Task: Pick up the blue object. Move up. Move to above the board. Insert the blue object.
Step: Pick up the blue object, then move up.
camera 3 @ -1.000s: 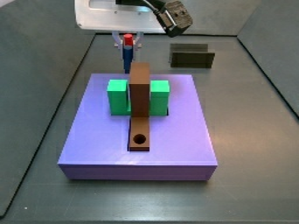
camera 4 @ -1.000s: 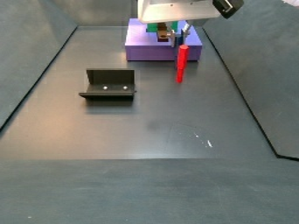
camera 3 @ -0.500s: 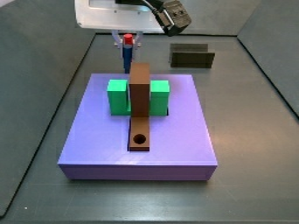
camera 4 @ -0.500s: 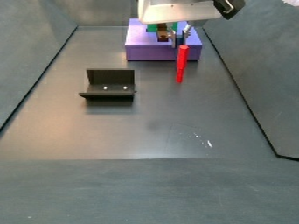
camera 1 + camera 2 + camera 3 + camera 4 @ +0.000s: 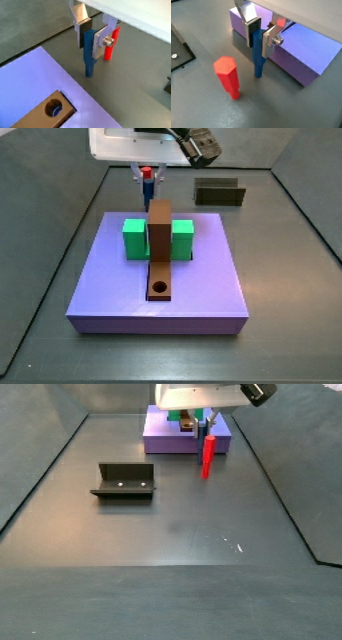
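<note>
Grey floor, gripper [image 5: 93,36] clamped on upright blue object [image 5: 89,54] beside purple slab [image 5: 40,75], lift not yet underway, board [image 5: 159,248] hole unfilled.

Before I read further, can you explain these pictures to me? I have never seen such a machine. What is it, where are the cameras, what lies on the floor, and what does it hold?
This is a robot arm with a two-finger gripper. Two cameras sit on its wrist and look down past the fingers; two others stand beside the work area and show the whole scene.

In both wrist views the silver fingers are shut on the blue object, a slim dark-blue peg that hangs upright, its lower end at or just above the grey floor; I cannot tell which. The red peg stands upright close beside it, not held.

In a side view you see the purple slab. On it lies the board, a brown plank with a round hole near one end, running through a green block. The gripper is behind the slab there. The dark bracket on the floor is the fixture.
</note>
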